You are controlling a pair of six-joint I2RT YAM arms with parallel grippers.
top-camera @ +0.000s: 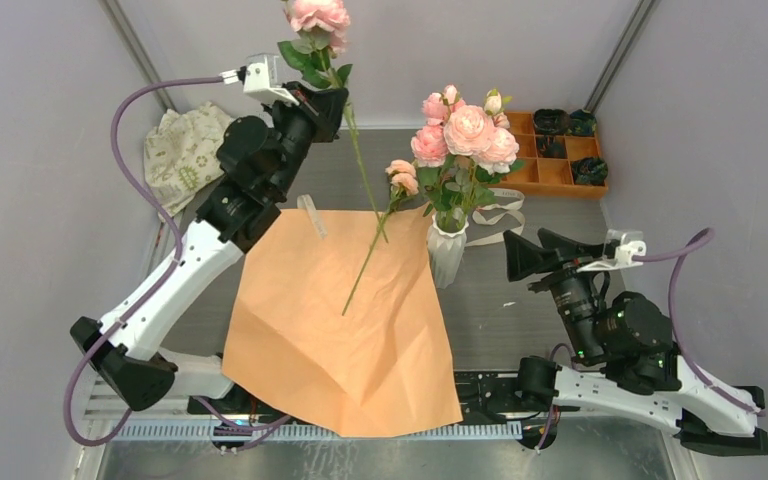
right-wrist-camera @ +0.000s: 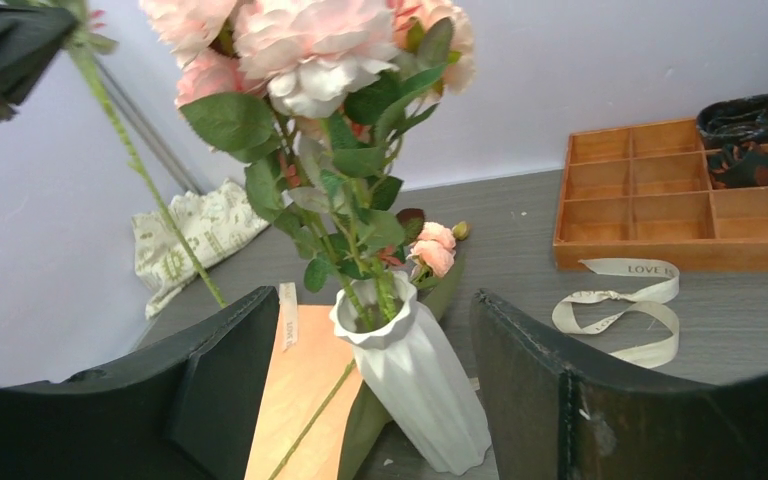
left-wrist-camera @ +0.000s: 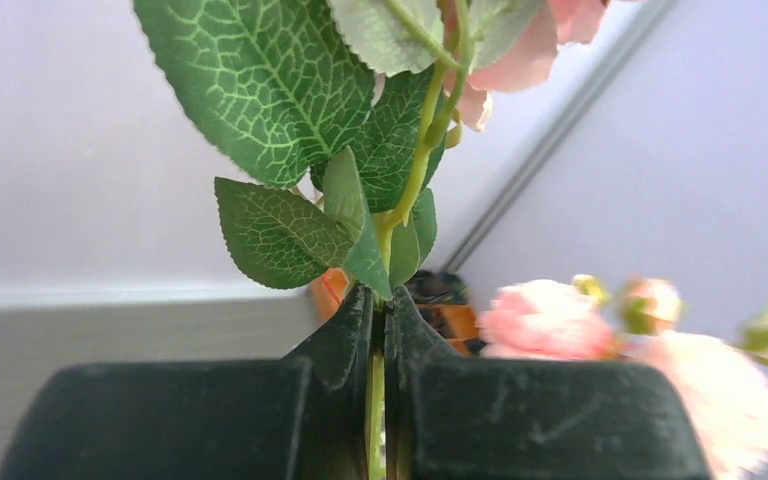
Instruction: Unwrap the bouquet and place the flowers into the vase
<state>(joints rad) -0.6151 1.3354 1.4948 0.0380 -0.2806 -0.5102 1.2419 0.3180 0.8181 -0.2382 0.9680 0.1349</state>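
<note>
The vase (top-camera: 448,252) stands upright, already holding most of the flowers (top-camera: 465,135). Up and left of it, the left gripper (top-camera: 326,102) pinches one stem (top-camera: 361,160) high, probably to clear the rim. Right of the vase, the right gripper (top-camera: 525,250) gapes empty. The paper (top-camera: 340,330) lies spread to the vase's left.

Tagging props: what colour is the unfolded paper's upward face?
Plain orange, no pattern; the paper shows best in the top view.
</note>
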